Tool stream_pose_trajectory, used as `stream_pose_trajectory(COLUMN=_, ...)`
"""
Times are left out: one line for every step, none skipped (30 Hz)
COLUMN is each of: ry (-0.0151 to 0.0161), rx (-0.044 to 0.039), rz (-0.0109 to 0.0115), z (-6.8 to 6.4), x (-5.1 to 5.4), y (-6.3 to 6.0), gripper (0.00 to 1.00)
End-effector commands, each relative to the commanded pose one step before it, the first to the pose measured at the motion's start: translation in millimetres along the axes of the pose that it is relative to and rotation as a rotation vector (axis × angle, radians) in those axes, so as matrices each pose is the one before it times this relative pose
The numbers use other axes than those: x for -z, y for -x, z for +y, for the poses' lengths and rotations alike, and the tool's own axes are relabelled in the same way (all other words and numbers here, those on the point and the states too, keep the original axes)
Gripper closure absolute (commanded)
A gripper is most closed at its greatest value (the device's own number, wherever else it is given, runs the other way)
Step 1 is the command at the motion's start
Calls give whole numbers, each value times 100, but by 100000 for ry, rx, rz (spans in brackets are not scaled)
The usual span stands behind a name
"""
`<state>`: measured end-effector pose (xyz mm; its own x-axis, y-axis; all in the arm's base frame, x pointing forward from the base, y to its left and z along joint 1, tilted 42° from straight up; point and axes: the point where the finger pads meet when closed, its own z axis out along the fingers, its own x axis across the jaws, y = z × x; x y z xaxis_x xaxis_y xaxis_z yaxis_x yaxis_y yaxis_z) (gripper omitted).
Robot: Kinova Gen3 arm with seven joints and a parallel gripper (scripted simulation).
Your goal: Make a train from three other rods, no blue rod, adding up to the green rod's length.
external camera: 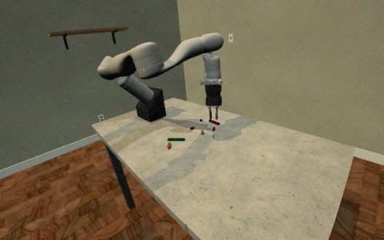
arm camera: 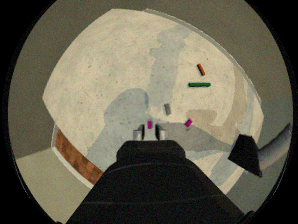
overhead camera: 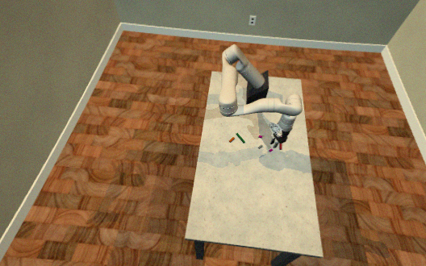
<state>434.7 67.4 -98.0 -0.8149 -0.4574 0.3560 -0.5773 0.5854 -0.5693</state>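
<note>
Tabletop (external camera: 276,171) with rods scattered; no train begun.
Claw (external camera: 213,117) half-open, gripping nothing, above red rod (external camera: 214,122); green rod (external camera: 176,139) apart; magenta, grey, magenta unjoined.

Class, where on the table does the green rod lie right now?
In the exterior view, the green rod lies flat towards the table's left edge, just behind the short orange rod and well left of the gripper.

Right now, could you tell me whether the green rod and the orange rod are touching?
Apart. The top view shows bare table between the green rod and the orange rod; the exterior view shows that gap too.
</note>
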Motion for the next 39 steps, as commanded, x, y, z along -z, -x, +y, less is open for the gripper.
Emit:
stream_pose_trajectory(ry=121, rx=25, rz=166, z=25, x=-223, y=-55, gripper=46)
stream_pose_trajectory(ry=0, rx=0, rz=0, z=0, x=0, y=0, gripper=46)
stream_pose_trajectory(ry=0, rx=-1, rz=0, z=-1, x=-144, y=2, gripper=46)
stream_pose_trajectory(ry=0, rx=0, rz=0, z=-1, x=-148, y=2, gripper=46)
stream_pose_trajectory(ry=0, rx=1, rz=0, z=-1, x=-153, y=1, gripper=46)
stream_pose_trajectory(ry=0, rx=0, rz=0, z=-1, x=-156, y=2, gripper=46)
stream_pose_trajectory(ry=0, rx=0, rz=0, z=-1, x=-158, y=2, gripper=46)
stream_pose_trajectory(ry=0, rx=1, rz=0, z=-1, x=-160, y=1, gripper=46)
stream_pose_trajectory(ry=0, rx=0, rz=0, z=-1, x=-161, y=2, gripper=46)
stream_pose_trajectory(ry=0, rx=0, rz=0, z=-1, x=-162, y=2, gripper=46)
stream_pose_trajectory(ry=0, rx=1, rz=0, z=-1, x=-162, y=1, gripper=46)
stream_pose_trajectory(ry=0, rx=0, rz=0, z=-1, x=-161, y=2, gripper=46)
stream_pose_trajectory(ry=0, rx=0, rz=0, z=-1, x=-159, y=2, gripper=46)
stream_pose_trajectory(ry=0, rx=1, rz=0, z=-1, x=-157, y=1, gripper=46)
stream_pose_trajectory(ry=0, rx=0, rz=0, z=-1, x=-154, y=2, gripper=46)
stream_pose_trajectory(ry=0, rx=0, rz=0, z=-1, x=-150, y=2, gripper=46)
stream_pose_trajectory(ry=0, rx=1, rz=0, z=-1, x=-146, y=1, gripper=46)
stream_pose_trajectory(ry=0, rx=0, rz=0, z=0, x=0, y=0, gripper=46)
stream_pose_trajectory(ry=0, rx=0, rz=0, z=0, x=0, y=0, gripper=46)
stream_pose_trajectory(ry=0, rx=0, rz=0, z=-1, x=-141, y=1, gripper=46)
stream_pose_trajectory(ry=0, rx=0, rz=0, z=-1, x=-135, y=2, gripper=46)
stream_pose_trajectory(ry=0, rx=0, rz=0, z=-1, x=-129, y=1, gripper=46)
stream_pose_trajectory(ry=0, rx=1, rz=0, z=0, x=-123, y=1, gripper=46)
stream_pose_trajectory(ry=0, rx=-1, rz=0, z=-1, x=-116, y=1, gripper=46)
stream_pose_trajectory(ry=0, rx=0, rz=0, z=-1, x=-109, y=1, gripper=46)
stream_pose_trajectory(ry=0, rx=0, rz=0, z=0, x=-101, y=1, gripper=46)
stream_pose_trajectory(ry=0, rx=0, rz=0, z=0, x=-94, y=1, gripper=46)
stream_pose_trajectory(ry=0, rx=0, rz=0, z=0, x=-86, y=1, gripper=46)
stream_pose_trajectory(ry=0, rx=0, rz=0, z=-1, x=-77, y=1, gripper=46)
stream_pose_trajectory(ry=0, rx=0, rz=0, z=0, x=-69, y=1, gripper=46)
stream_pose_trajectory(ry=0, rx=0, rz=0, z=0, x=-61, y=1, gripper=46)
stream_pose_trajectory(ry=0, rx=0, rz=0, z=0, x=-53, y=1, gripper=46)
stream_pose_trajectory(ry=0, rx=0, rz=0, z=0, x=-45, y=0, gripper=46)
stream_pose_trajectory(ry=0, rx=0, rz=0, z=0, x=-38, y=0, gripper=46)
stream_pose_trajectory(ry=0, rx=0, rz=0, z=0, x=0, y=0, gripper=46)
stream_pose_trajectory(ry=0, rx=0, rz=0, z=0, x=0, y=0, gripper=46)
stream_pose_trajectory(ry=0, rx=0, rz=0, z=0, x=-30, y=0, gripper=46)
stream_pose_trajectory(ry=0, rx=0, rz=0, z=0, x=-24, y=0, gripper=46)
stream_pose_trajectory(ry=0, rx=0, rz=0, z=0, x=-18, y=0, gripper=46)
